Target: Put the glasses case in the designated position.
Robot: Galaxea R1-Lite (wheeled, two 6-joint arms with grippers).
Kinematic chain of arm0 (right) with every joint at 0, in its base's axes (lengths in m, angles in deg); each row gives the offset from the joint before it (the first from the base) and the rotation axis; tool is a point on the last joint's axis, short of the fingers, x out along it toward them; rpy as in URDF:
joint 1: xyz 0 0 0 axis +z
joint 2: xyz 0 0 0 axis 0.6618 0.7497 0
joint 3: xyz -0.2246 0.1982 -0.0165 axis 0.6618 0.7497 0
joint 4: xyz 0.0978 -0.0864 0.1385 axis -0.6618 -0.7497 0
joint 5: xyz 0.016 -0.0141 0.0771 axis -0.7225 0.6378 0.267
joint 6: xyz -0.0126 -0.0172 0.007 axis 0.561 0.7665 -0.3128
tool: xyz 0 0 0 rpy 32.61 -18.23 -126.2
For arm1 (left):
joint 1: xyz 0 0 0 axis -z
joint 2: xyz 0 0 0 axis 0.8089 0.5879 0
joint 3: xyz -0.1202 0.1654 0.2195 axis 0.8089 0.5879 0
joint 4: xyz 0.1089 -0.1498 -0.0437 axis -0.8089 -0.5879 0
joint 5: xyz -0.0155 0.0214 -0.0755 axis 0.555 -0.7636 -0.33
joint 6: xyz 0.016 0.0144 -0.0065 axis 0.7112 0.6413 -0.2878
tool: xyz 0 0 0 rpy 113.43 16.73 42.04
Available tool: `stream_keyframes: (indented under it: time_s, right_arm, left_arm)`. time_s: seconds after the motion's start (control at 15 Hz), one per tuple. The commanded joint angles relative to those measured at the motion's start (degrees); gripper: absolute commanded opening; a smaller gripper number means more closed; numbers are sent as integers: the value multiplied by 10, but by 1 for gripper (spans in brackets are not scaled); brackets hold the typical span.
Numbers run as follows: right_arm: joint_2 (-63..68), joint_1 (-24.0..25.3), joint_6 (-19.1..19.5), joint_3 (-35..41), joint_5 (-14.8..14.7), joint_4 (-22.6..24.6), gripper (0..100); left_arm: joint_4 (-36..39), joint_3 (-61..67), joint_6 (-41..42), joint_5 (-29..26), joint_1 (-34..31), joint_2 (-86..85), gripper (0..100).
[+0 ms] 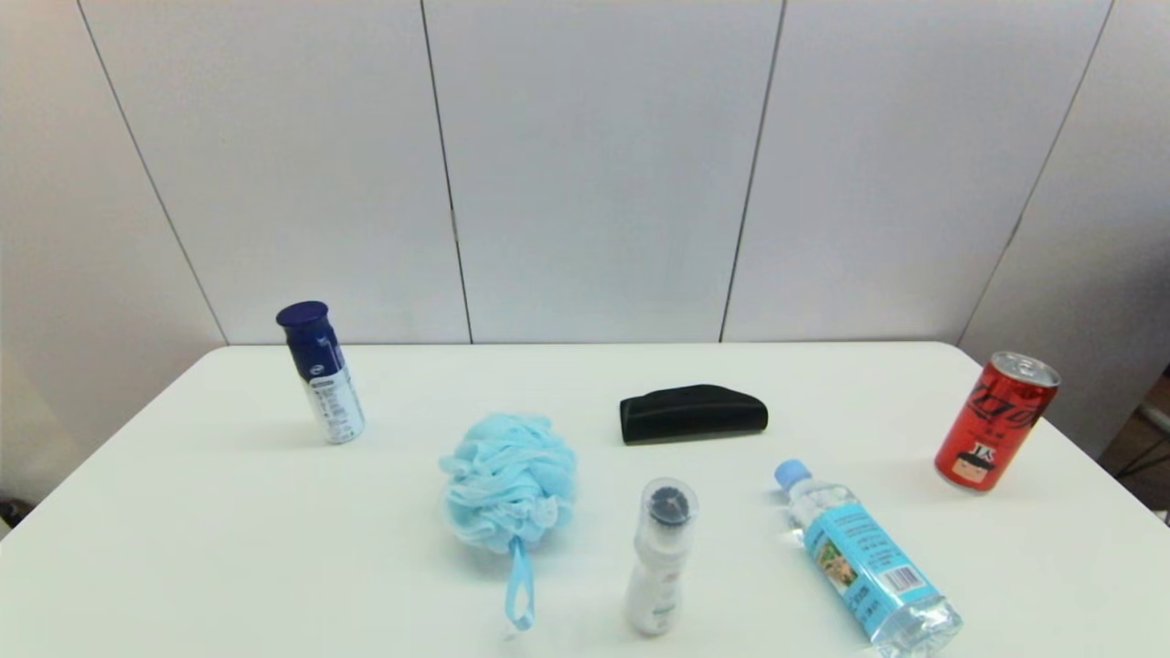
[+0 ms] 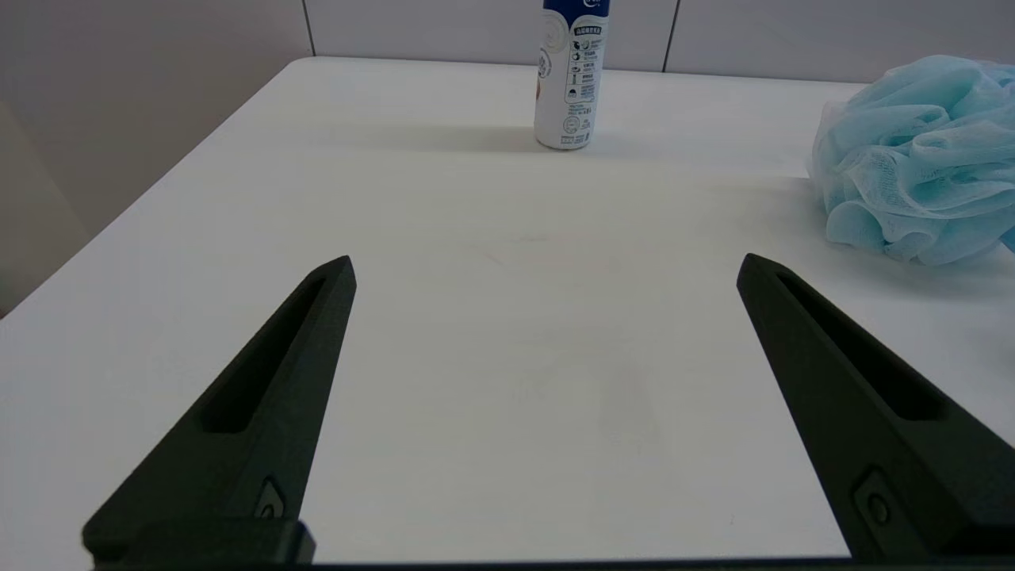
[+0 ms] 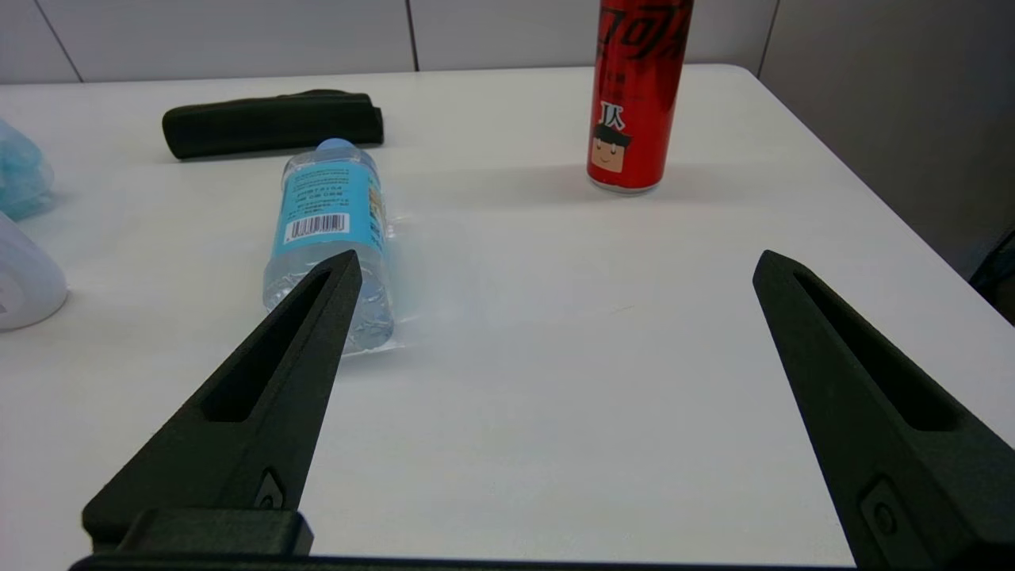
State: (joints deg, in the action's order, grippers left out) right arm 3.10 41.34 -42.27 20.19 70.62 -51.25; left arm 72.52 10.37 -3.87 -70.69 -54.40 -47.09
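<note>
The glasses case [image 1: 692, 413] is a matte black oblong lying flat near the middle of the white table [image 1: 228, 512], right of centre; the right wrist view shows the case [image 3: 272, 123] beyond a lying water bottle. Neither arm shows in the head view. My left gripper [image 2: 545, 270] hovers open over bare table at the near left, nothing between its fingers. My right gripper [image 3: 557, 262] is open too, low over the near right of the table, well short of the case.
A blue-capped spray can [image 1: 322, 373] stands at the far left. A light blue bath pouf [image 1: 509, 480] and a white pump bottle [image 1: 660, 557] sit near the front. A water bottle [image 1: 864, 559] lies at the front right, and a red can [image 1: 996, 421] stands at the right.
</note>
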Motion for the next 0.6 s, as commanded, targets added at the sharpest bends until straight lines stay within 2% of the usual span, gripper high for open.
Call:
stream_keyframes:
  time_s: [0.07,0.6]
  right_arm:
    - [1,0,4,0,1,0,100]
    - [23,0,5,-4,1,-3,100]
  left_arm:
    - [0,0,0,0,0,1,100]
    - [0,0,0,0,0,1,100]
